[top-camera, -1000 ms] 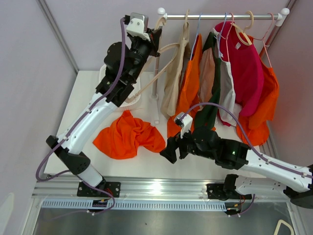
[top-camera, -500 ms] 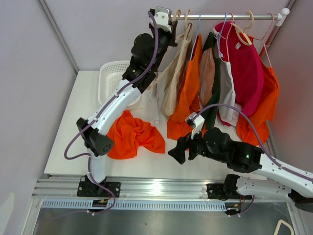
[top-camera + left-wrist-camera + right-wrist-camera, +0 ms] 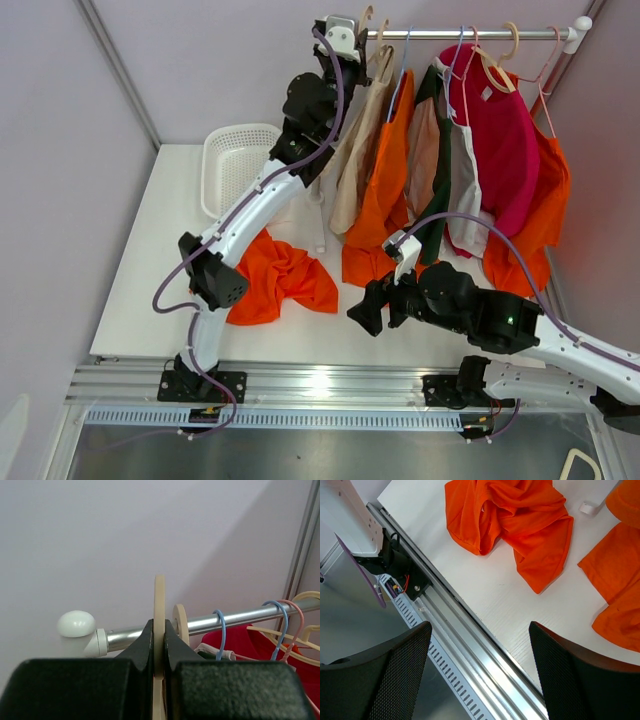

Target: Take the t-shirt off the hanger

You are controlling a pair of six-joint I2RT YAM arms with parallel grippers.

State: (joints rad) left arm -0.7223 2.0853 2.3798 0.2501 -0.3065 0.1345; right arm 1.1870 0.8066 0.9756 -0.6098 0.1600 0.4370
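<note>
At the rail (image 3: 240, 616), the raised left gripper (image 3: 158, 631) pinches a hanger (image 3: 159, 595).

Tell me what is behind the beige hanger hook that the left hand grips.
Behind the beige hanger hook, pinched in the left hand, come a second beige hook, the metal rail, then a blue hook. The black fingers cover whatever hangs below it.

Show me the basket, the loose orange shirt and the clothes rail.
basket (image 3: 240, 129), top view, far rim
loose orange shirt (image 3: 510, 520), right wrist view, middle folds
clothes rail (image 3: 245, 616), left wrist view, bare bar
</note>
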